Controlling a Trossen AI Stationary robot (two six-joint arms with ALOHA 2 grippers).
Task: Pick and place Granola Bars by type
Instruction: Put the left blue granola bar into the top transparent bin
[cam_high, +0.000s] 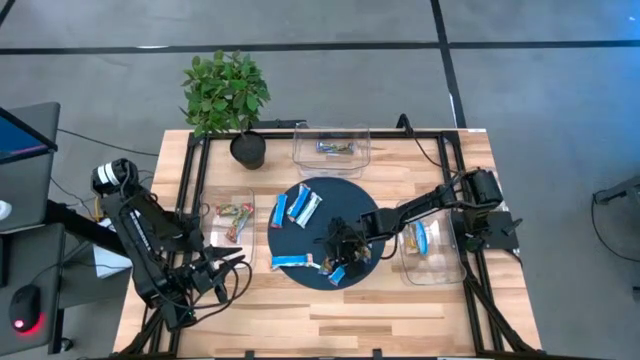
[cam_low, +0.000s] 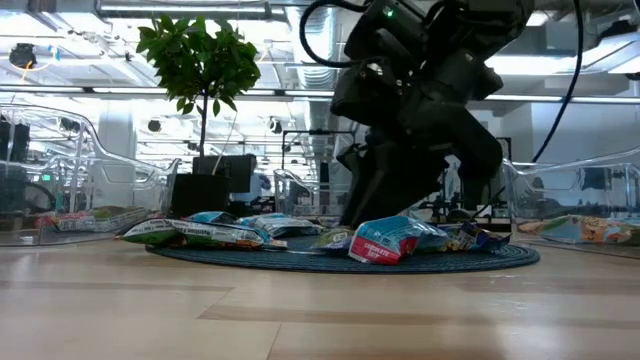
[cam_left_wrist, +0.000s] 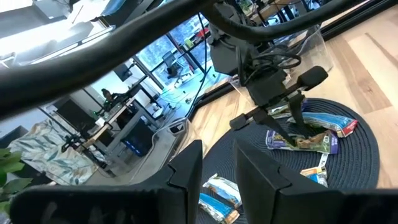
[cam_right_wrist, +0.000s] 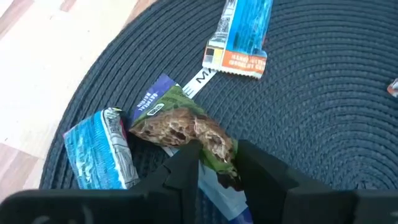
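On the dark round mat (cam_high: 318, 190) lie several blue-and-white Granola Bars (cam_high: 300, 208) and one green-and-brown bar (cam_right_wrist: 180, 124). My right gripper (cam_right_wrist: 217, 163) has come down over the mat's near right part (cam_high: 340, 252) and is closing on the green-and-brown bar. A blue bar (cam_right_wrist: 99, 152) lies right beside it, another (cam_right_wrist: 239, 31) farther off. My left gripper (cam_left_wrist: 217, 168) hangs level at the table's near left (cam_high: 222, 272), open a little, nothing between its fingers. My right gripper has the green-and-brown bar's nearer end (cam_right_wrist: 217, 149) between its two fingers, slanting down from the table's right side. The rest of the bar (cam_right_wrist: 161, 112) lies flat on the mat, partly over a white-and-blue wrapper beneath it.
Three clear bins stand around the mat: the left one (cam_high: 212, 196) holds multicoloured bars, the far one (cam_high: 300, 135) a dark bar, the right one (cam_high: 447, 270) a blue bar. A potted plant (cam_high: 225, 95) stands at the far left corner.
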